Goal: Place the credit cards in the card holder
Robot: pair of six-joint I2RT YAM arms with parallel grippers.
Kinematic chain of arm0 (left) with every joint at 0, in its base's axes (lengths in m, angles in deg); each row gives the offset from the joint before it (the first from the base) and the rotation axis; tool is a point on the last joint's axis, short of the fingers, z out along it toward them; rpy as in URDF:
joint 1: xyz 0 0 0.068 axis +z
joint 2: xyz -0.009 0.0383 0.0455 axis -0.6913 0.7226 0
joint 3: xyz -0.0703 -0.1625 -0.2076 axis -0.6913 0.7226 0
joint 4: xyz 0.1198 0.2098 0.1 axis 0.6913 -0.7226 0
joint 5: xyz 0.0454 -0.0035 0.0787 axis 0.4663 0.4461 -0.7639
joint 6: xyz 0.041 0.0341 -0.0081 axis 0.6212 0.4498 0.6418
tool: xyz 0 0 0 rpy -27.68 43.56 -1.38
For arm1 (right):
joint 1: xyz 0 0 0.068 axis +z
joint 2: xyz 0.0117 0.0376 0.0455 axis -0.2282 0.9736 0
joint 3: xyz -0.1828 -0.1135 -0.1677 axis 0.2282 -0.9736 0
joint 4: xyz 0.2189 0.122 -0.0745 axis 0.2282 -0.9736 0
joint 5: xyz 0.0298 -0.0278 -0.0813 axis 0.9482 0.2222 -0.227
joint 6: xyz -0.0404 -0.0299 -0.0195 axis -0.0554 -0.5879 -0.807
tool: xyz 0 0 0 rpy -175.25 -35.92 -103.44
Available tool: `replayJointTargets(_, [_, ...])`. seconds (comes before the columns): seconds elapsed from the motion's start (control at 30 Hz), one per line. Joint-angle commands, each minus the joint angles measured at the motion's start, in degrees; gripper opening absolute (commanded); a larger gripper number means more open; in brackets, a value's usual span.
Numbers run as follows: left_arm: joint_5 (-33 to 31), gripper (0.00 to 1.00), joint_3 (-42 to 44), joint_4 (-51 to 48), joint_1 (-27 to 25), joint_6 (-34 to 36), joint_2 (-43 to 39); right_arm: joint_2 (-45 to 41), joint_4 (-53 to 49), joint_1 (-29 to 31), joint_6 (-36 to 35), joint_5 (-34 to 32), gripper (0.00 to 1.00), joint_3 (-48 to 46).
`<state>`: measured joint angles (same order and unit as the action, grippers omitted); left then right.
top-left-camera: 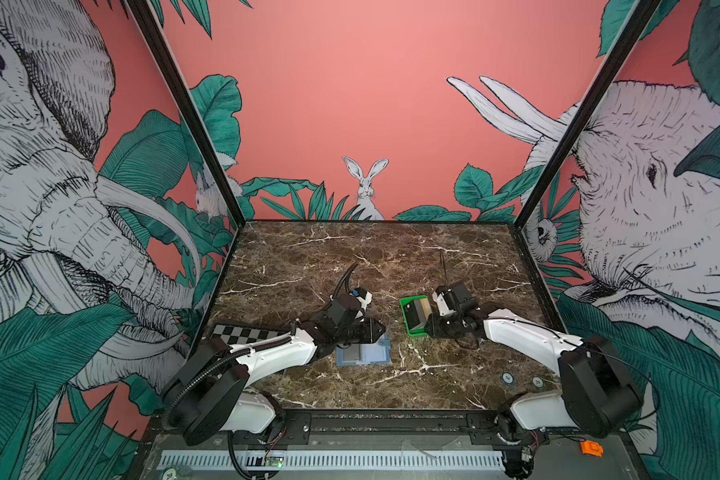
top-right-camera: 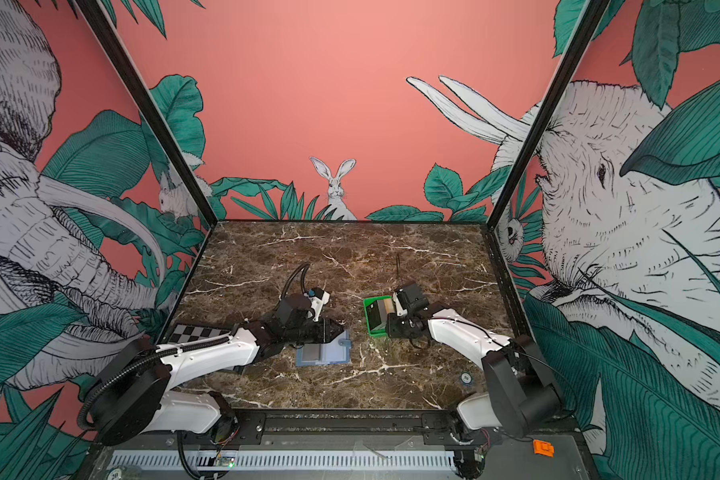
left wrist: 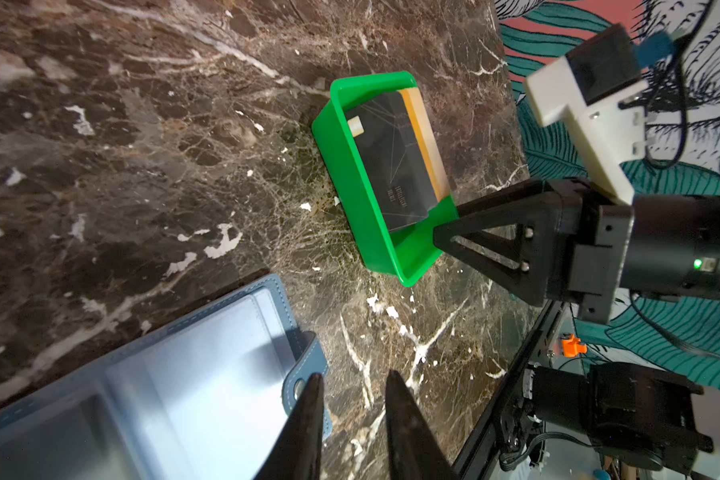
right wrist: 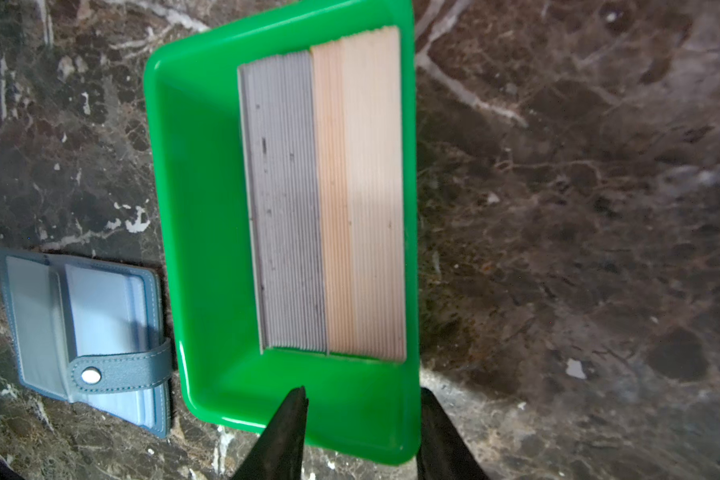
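The slate-blue card holder (top-left-camera: 362,355) (top-right-camera: 323,353) lies open on the marble, its clear sleeves up and its snap tab (right wrist: 117,374) folded over. Several credit cards stand on edge in a green tray (top-left-camera: 404,311). They show as grey (right wrist: 283,199) and beige (right wrist: 362,191) edges, with a black card (left wrist: 391,162) in front. My left gripper (left wrist: 352,376) is open, with one fingertip (left wrist: 312,386) over the holder's tab and bare marble between the fingers. My right gripper (right wrist: 364,390) is open and straddles the tray's near corner, with one finger inside and one outside the wall.
A black-and-white checkerboard plate (top-left-camera: 242,334) lies at the table's left edge, partly under the left arm. Two small round tokens (top-left-camera: 507,377) sit near the front right. Black frame posts and walls close the table in on both sides.
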<state>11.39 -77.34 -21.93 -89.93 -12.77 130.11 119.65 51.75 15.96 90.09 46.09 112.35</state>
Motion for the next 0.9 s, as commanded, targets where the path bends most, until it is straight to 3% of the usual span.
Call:
replayJointTargets(0.0, [0.6, 0.28, -2.5, -0.7, -0.4, 1.1, 1.0, -0.3, 0.9, 1.0, 0.8, -0.7, 0.40, 1.3])
replayJointTargets(0.3, [1.8, 0.27, -7.8, -4.1, -0.3, 2.9, 3.7, -1.4, 0.1, 1.1, 2.2, -4.2, 0.41, 1.2])
replayJointTargets(0.87, [4.4, 0.24, -25.1, -11.6, -0.7, 6.5, 19.0, -0.3, 1.4, -0.3, 0.9, -3.5, 0.58, 5.9])
